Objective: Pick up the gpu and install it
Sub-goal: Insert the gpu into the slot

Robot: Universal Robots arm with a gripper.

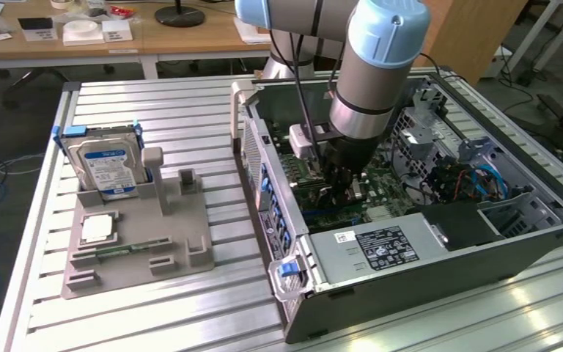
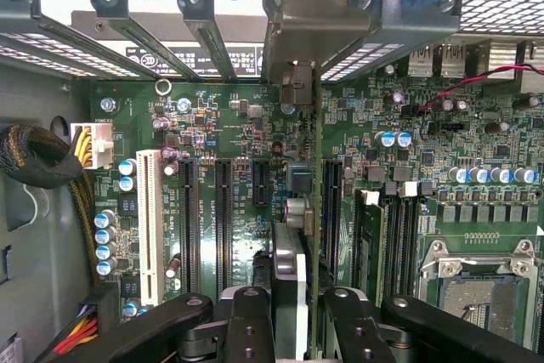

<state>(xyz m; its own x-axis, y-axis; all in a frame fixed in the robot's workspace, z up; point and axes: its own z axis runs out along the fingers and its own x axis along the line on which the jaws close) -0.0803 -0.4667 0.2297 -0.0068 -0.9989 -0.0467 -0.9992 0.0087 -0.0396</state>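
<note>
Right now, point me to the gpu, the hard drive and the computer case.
gpu (image 2: 315, 210): wrist view, green board seen edge-on between the gripper's fingers.
hard drive (image 1: 105, 165): exterior view, blue-white label on its face.
computer case (image 1: 457, 275): exterior view, dark outer side wall near the power supply.

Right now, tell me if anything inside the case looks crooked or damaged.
Nothing stands out. The gpu stands edge-on over the motherboard, held in the tool, its silver bracket up against the rear slot openings. It looks parallel to the empty black slots beside it, with no visible damage. Whether it is fully seated, I cannot tell.
</note>
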